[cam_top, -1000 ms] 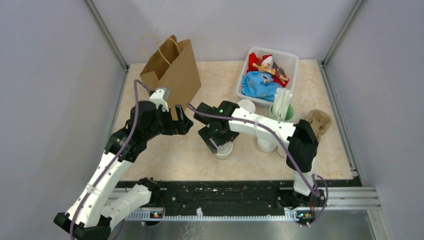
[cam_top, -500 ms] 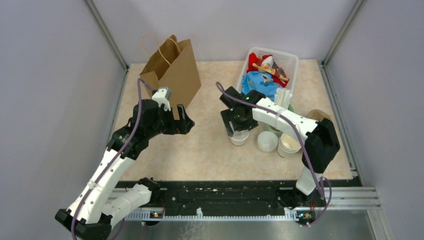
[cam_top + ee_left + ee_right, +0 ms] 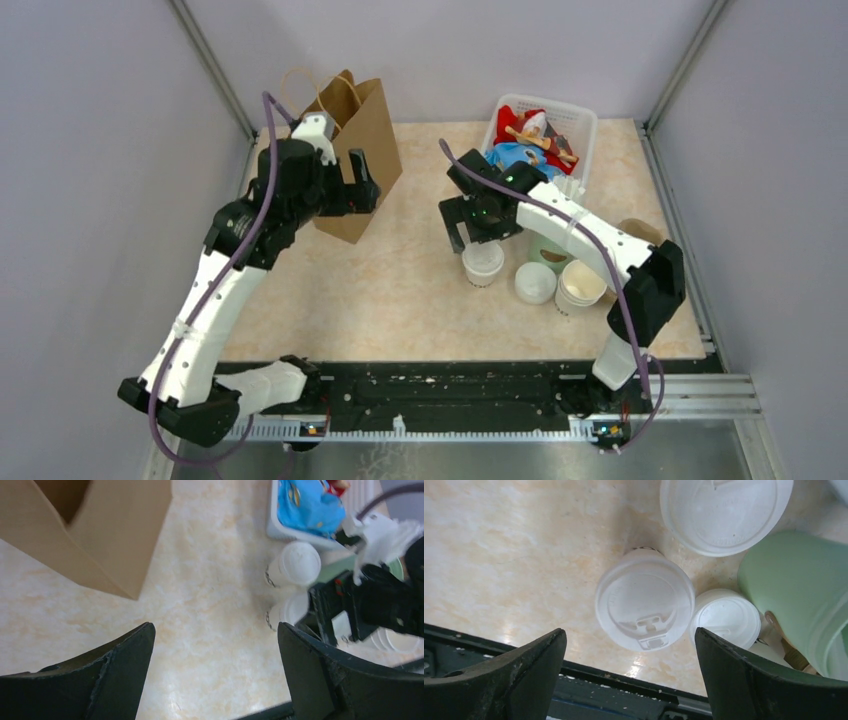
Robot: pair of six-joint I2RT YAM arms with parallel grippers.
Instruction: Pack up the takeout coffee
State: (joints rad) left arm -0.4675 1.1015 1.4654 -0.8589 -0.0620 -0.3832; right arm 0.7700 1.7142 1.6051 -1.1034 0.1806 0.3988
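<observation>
Takeout coffee [image 3: 483, 262] upright on the table [image 3: 400, 300], white lid on, off to the right of the brown paper bag [image 3: 378, 128] and well apart from it. Right gripper [image 3: 480, 232] hangs right of the bag too, straight over the cup, jaws spread wide to either side of the lid and clasping nothing (daylight shows between fingers and cup in the wrist view). Left gripper [image 3: 358, 185] sits up against the bag's front face, likewise splayed and empty-handed. Farther right of the bag: a loose lid [image 3: 535, 283] and a stack of cups [image 3: 580, 285].
</observation>
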